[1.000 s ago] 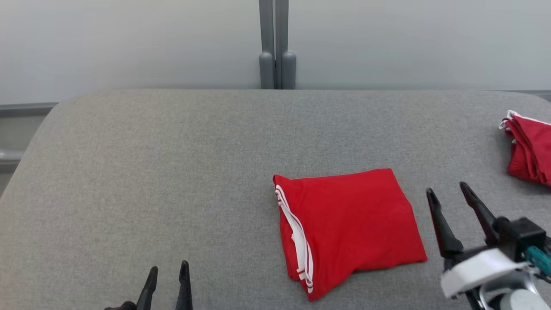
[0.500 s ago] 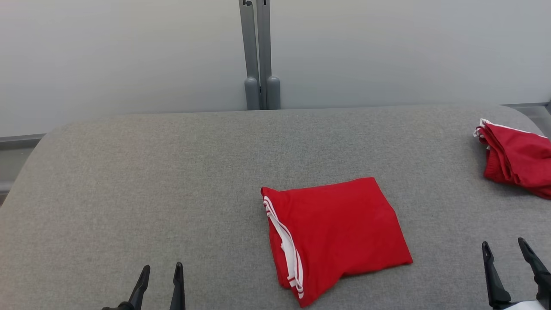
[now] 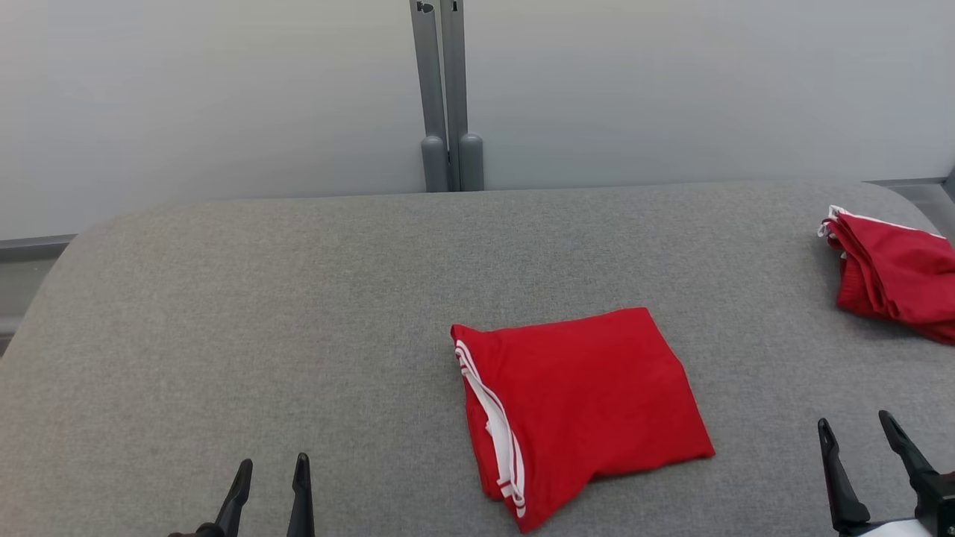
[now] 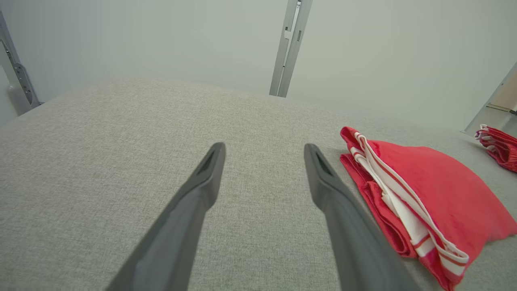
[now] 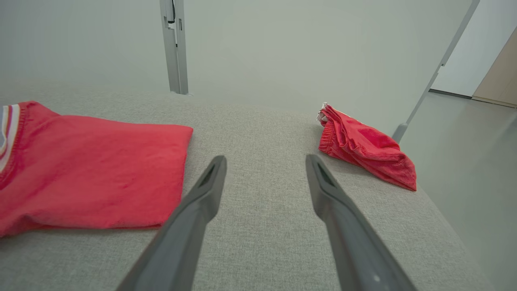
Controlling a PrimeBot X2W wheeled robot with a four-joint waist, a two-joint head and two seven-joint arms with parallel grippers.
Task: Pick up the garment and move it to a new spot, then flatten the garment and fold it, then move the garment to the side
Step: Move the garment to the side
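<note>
garment [image 3: 582, 403]: is laid folded, centre of desk [image 3: 224, 298] | left pincer [image 3: 274, 460]: is held apart, lower left | right pincer [image 3: 854, 419]: is held apart, lower right

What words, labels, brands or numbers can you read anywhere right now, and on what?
None readable. The folded red garment carries white stripes along one edge but no lettering; no tag shows. The other red garment at the table's right end, the grey table cover and the grey posts behind are unmarked.
</note>
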